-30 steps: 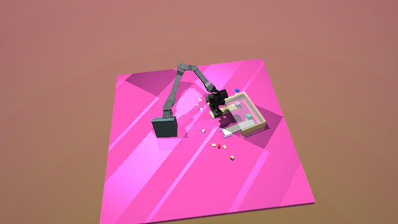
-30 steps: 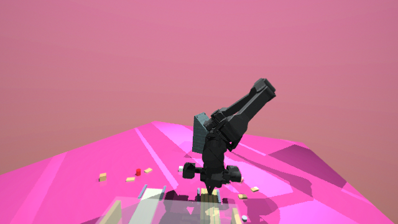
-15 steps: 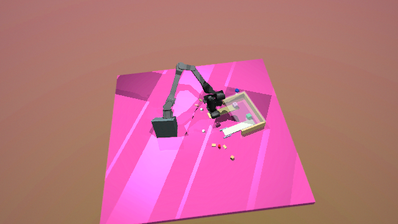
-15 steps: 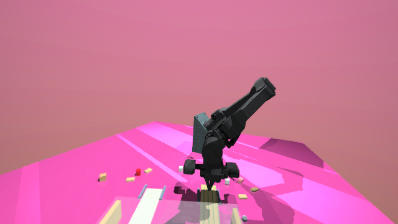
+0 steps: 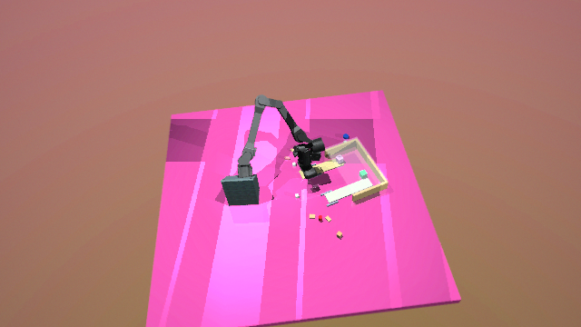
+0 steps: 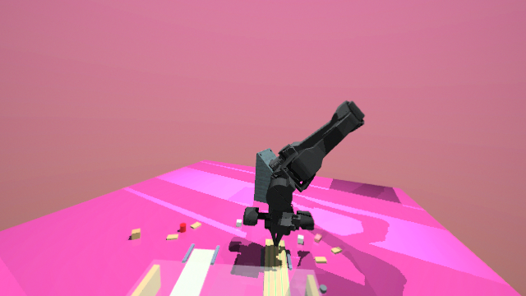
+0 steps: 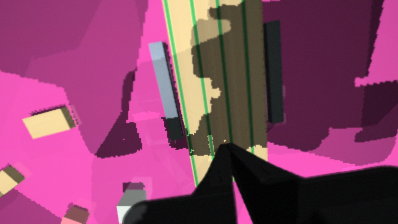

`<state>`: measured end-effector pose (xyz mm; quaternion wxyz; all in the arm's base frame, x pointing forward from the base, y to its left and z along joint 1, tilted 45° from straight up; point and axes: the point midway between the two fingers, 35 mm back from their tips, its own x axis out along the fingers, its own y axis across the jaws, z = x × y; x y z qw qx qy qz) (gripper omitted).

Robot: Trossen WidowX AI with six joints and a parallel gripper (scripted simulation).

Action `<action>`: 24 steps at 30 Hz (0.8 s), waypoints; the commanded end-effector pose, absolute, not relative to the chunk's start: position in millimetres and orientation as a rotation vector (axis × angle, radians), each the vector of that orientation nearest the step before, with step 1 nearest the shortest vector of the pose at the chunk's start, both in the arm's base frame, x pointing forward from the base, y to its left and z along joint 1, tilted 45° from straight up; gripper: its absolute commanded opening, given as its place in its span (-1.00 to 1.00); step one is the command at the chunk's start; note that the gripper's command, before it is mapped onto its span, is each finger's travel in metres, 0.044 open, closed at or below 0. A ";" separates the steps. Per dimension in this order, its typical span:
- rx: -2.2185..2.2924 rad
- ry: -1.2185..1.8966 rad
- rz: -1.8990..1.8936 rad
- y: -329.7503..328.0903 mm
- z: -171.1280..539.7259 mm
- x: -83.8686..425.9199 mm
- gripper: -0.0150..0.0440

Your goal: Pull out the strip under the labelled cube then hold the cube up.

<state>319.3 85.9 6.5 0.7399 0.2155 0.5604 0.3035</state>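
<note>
Currently: gripper (image 7: pixel 229 150) shut tight, nothing between fingers, tips pressing down on near end of tan strip (image 7: pixel 220 75). Pale cube (image 5: pixel 339 158) sits on that strip inside walled tray (image 5: pixel 379 173); label not legible. Your risks: tips slip off strip; fast drag topples cube; drifting sideways disturbs white strip (image 5: pixel 347 191).

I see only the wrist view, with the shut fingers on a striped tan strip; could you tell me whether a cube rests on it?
Observer: Yes, the top view shows a pale lilac cube on the tan strip, beyond the gripper.
Operator: Is there another strip?
Observer: A white strip lies beside it, with a green cube at its far end.
Operator: Are the cubes enclosed?
Observer: Both sit inside a low tan wall, open towards the arm.
</note>
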 end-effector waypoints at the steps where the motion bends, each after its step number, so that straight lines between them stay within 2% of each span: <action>1: 0.475 1.253 0.670 87.6 0.0 306.6 -0.49; 24: 0.475 1.255 0.669 85.9 -10.0 272.9 -0.49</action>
